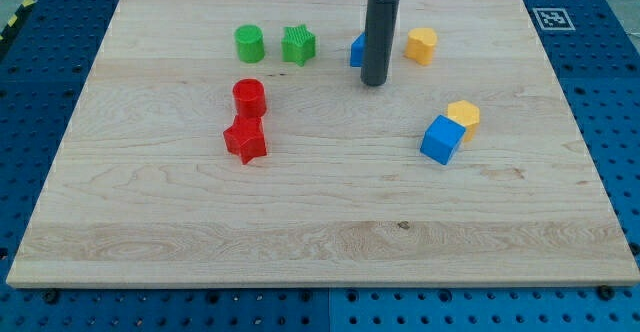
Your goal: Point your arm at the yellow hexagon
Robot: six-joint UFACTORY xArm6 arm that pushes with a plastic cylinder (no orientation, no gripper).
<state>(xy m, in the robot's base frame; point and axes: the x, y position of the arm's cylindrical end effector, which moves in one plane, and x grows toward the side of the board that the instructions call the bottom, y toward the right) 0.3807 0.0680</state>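
My tip [374,82] rests on the board near the view's top centre. A yellow block that looks like a heart [421,46] stands a little to the right of the rod and slightly above the tip, apart from it. A second yellow block [463,114], a hexagon, sits lower right and touches a blue cube [441,139]. Another blue block [357,50] is partly hidden behind the rod's left side; its shape cannot be made out.
A green cylinder [249,44] and a green star [298,45] stand at the top left. A red cylinder [248,98] and a red star [245,139] sit below them. The wooden board [320,242] ends on blue pegboard.
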